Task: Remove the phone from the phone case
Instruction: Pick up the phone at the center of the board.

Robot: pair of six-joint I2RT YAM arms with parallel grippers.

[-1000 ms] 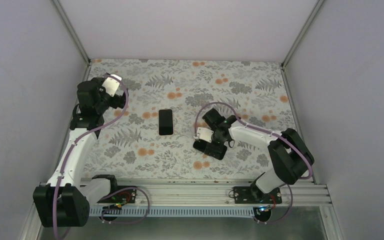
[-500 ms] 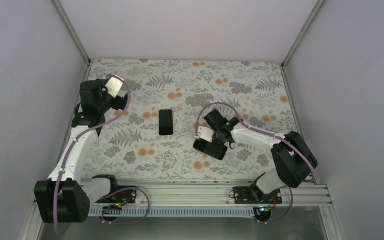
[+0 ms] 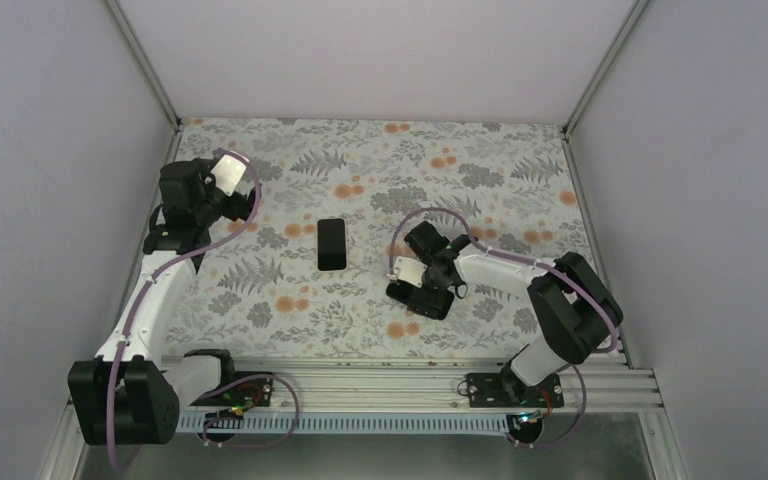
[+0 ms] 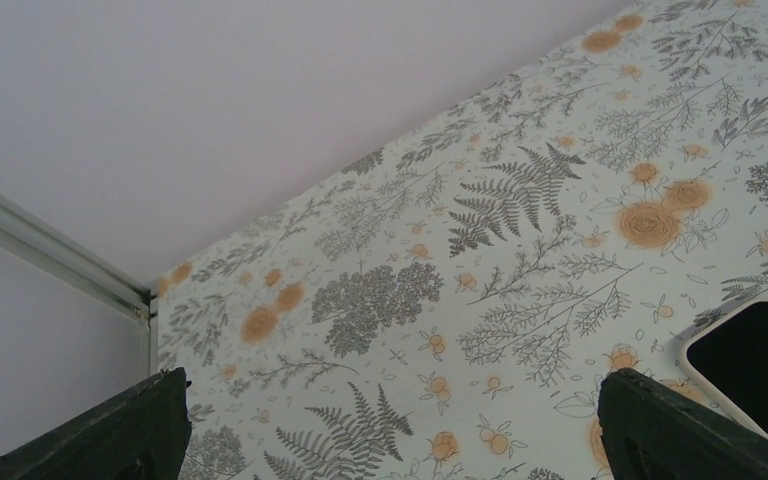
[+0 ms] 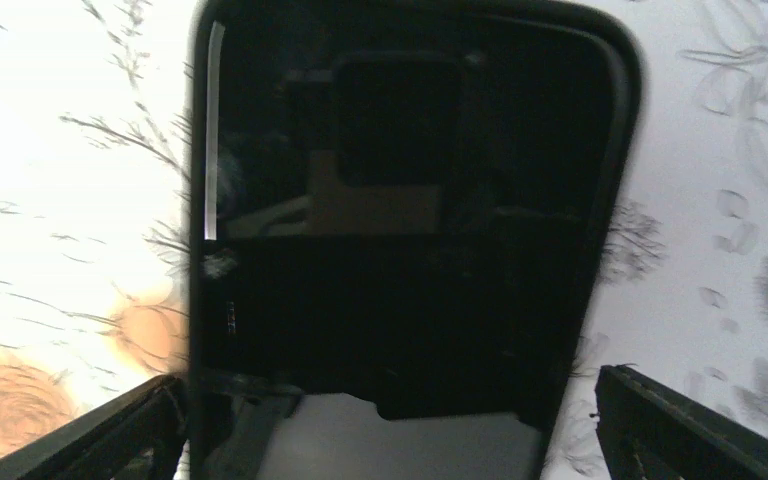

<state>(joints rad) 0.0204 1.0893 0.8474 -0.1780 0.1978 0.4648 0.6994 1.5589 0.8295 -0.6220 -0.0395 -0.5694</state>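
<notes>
A black slab with a thin light rim (image 3: pixel 331 244) lies flat at the table's middle; its corner shows in the left wrist view (image 4: pixel 755 355). A second, glossy black slab with a dark rounded rim (image 3: pixel 438 304) lies under my right gripper (image 3: pixel 426 290). In the right wrist view this slab (image 5: pixel 410 230) fills the frame and mirrors the camera. I cannot tell which piece is the phone and which the case. The right gripper (image 5: pixel 390 430) is open, one finger on each side of the slab. My left gripper (image 3: pixel 234 208) is open and empty (image 4: pixel 390 430), raised at the far left.
The floral table cover (image 3: pixel 500 190) runs to white walls at the back and sides. A metal corner post (image 4: pixel 50 250) stands near the left gripper. An aluminium rail (image 3: pixel 380 380) runs along the near edge.
The left arm's wrist has hardly moved. The right arm has adjusted its elbow and stays over the glossy black slab. Both slabs lie where they were.
</notes>
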